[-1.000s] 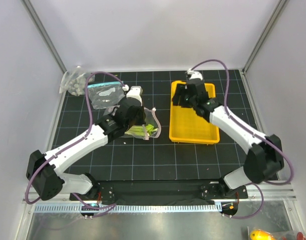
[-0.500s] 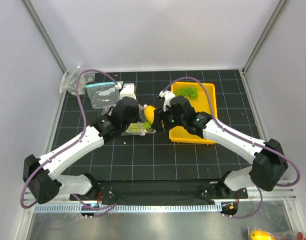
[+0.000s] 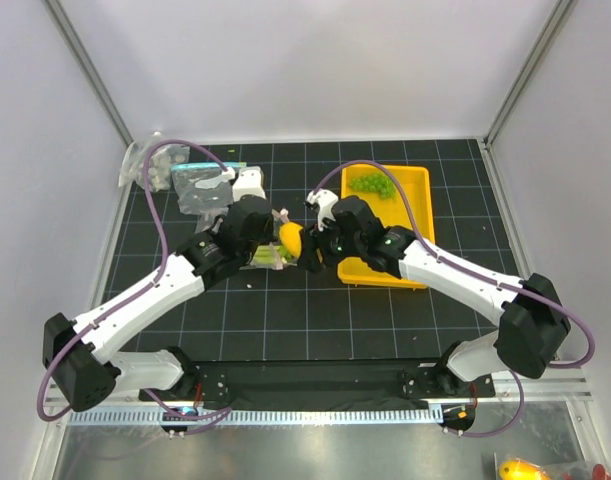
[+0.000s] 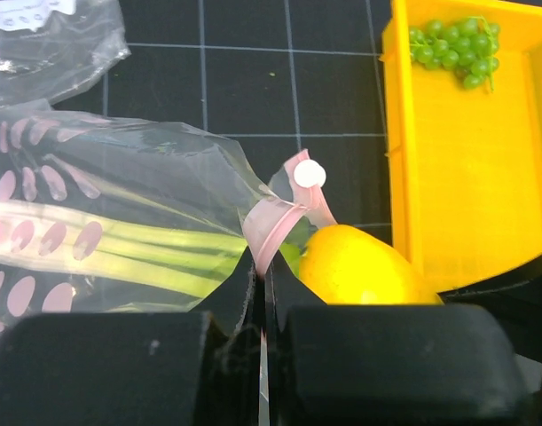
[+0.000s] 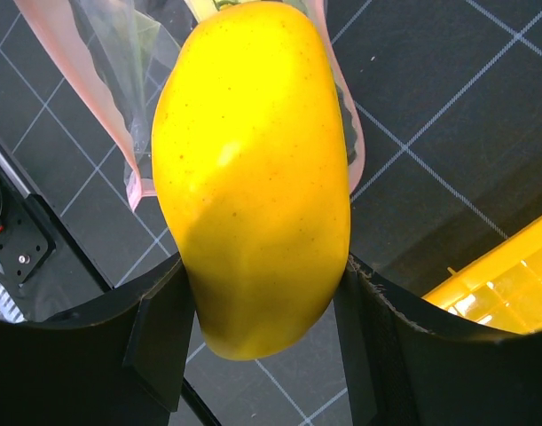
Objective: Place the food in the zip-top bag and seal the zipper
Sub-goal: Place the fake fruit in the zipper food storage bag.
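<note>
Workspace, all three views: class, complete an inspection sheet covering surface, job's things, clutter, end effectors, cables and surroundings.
Surface: black gridded mat.
Job's things: celery inside zip-top bag; mango at its mouth; grapes in yellow tray.
Clutter: blue-zipper bag and bunched bag, far left corner.
End effectors: left end effector shut on zipper; right end effector shut on mango.
Cables: purple cables loop above both arms.
Surroundings: white walls.
</note>
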